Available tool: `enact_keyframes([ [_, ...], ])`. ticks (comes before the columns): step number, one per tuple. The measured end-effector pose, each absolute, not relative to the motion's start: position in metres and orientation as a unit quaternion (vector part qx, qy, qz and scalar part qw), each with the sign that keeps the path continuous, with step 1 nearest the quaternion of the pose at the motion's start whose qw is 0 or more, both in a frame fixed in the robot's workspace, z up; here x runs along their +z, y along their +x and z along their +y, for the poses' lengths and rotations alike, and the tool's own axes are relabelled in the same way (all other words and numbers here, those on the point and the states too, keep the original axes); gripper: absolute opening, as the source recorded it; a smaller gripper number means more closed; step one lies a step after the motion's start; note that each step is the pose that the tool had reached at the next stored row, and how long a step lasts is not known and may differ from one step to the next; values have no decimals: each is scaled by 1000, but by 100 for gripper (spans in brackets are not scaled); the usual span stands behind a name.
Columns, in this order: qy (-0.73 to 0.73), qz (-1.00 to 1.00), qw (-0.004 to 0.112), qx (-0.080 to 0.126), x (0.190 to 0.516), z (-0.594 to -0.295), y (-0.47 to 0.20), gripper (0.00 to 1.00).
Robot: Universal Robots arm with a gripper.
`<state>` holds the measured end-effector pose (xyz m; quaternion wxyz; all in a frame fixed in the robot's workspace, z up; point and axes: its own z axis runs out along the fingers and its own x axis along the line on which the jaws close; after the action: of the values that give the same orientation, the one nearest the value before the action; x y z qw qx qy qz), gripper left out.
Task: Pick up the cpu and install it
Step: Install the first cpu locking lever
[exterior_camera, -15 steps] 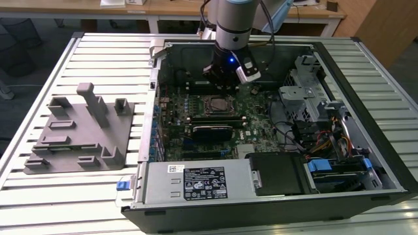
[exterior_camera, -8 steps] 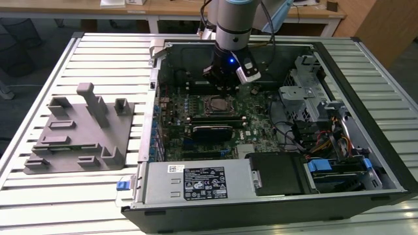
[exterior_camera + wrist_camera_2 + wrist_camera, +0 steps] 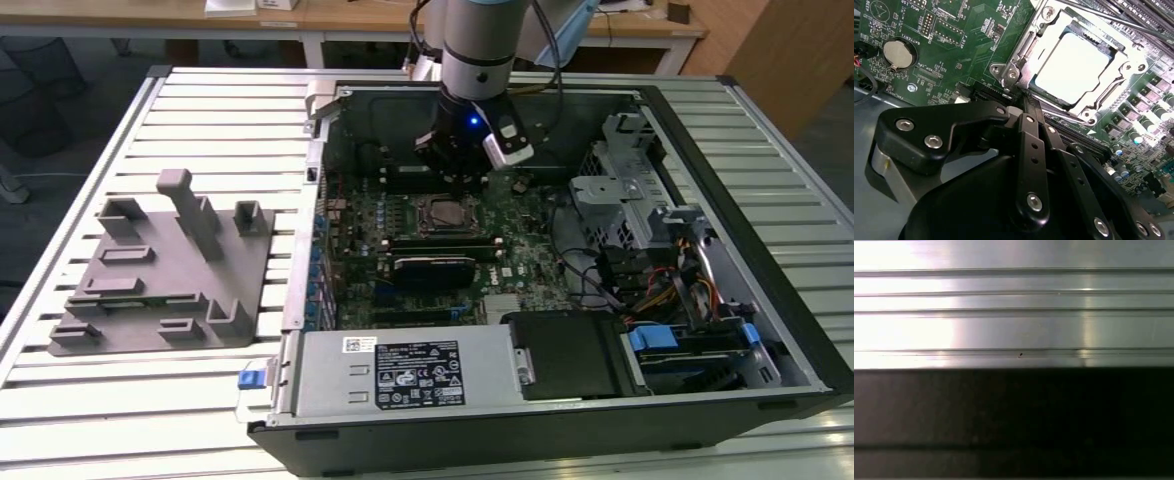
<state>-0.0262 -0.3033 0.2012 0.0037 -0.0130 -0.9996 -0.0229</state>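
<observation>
lab: opened computer case (image 3: pixel 561 250) on slatted bench (image 3: pixel 200 110).

A ribbed metal table (image 3: pixel 200 95) fills the scene, with wooden desks (image 3: pixel 334 20) along the far side.

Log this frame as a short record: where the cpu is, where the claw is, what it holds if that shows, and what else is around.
cpu: shiny square chip lying inside the metal-framed socket on the motherboard, seen in the second wrist view
claw: above the motherboard inside the open computer case, beside the socket in the exterior view
claw hold: nothing seen in it; fingers shut
fixture: grey block with upright posts on the slatted table, at the exterior view's left of the case
</observation>
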Motion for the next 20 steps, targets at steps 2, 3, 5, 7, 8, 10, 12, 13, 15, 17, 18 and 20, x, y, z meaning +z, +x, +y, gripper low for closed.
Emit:
enact_keyframes([
  [2,-13,-1000,4,-22,201,-303,-26,11],
  [3,-13,-1000,4,-19,201,-303,-26,11],
  [5,-13,-1000,4,-13,199,-303,-26,11],
  [7,-13,-1000,4,-6,198,-303,-26,11],
  [8,-13,-1000,4,-2,197,-303,-26,11],
  [10,-13,-1000,4,3,196,-303,-26,11],
  [12,-13,-1000,4,5,195,-303,-26,11],
  [13,-13,-1000,3,4,195,-303,-26,11],
  [15,-13,-1000,3,4,195,-303,-26,11],
  [17,-13,-1000,3,4,195,-303,-26,11],
  [18,-13,-1000,3,4,195,-303,-26,11],
  [20,-13,-1000,3,4,196,-303,-26,11],
])
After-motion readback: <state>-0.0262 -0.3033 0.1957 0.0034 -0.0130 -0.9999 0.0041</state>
